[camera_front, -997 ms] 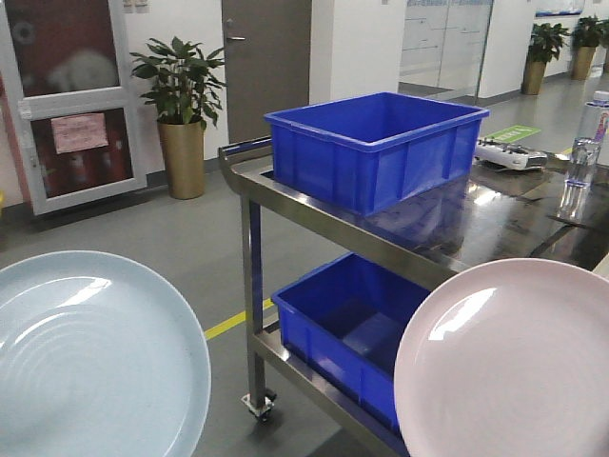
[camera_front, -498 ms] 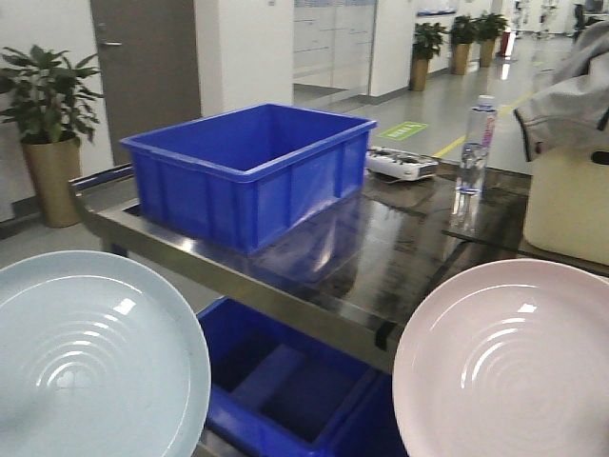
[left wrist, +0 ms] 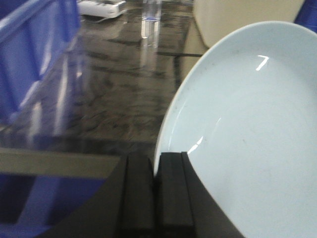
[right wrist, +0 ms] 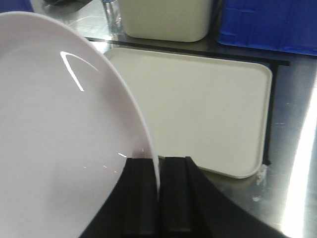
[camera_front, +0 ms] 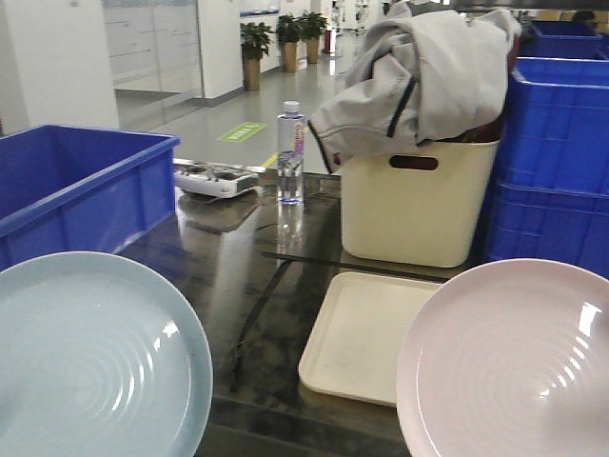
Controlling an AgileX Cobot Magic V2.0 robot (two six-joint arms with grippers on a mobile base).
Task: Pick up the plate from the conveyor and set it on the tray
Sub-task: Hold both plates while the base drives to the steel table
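Shiny steel desk [camera_front: 238, 276] filled most of the front view, with an office hallway and some potted plants [camera_front: 255, 40] way off behind it. On the desk sat the cream tray [camera_front: 362, 333], lying flat, and a tall cream bin [camera_front: 419, 205] stood just behind it with a grey jacket [camera_front: 419, 71] dumped over the top. A stack of blue crates [camera_front: 557, 181] was right beside the bin. Another blue crate [camera_front: 71, 190] sat at the left edge, and a water bottle [camera_front: 290, 152] and a white gadget [camera_front: 214, 179] stood between it and the bin. A thin dark strip [right wrist: 198, 49] ran along the tray's far edge, between tray and bin.

Both arms had a plate. The left jaws were pinched shut on the rim of the pale blue plate [camera_front: 90, 357], held up over the desk's near edge. The right jaws were clamped the same way on the pink plate [camera_front: 509, 362], and from the wrist camera that plate hung tilted over the near left part of the tray, not touching it as far as I could tell. Bin and crates crowded the tray's far side.

Compared to half a second earlier, the whole view had swung right. Back then the left crate was mid-frame, the bin only peeked in at the right edge, and the tray wasn't in shot at all. A second back it was a door, a big plant and the cart's lower shelf. The plates sat in the same spots in frame throughout.
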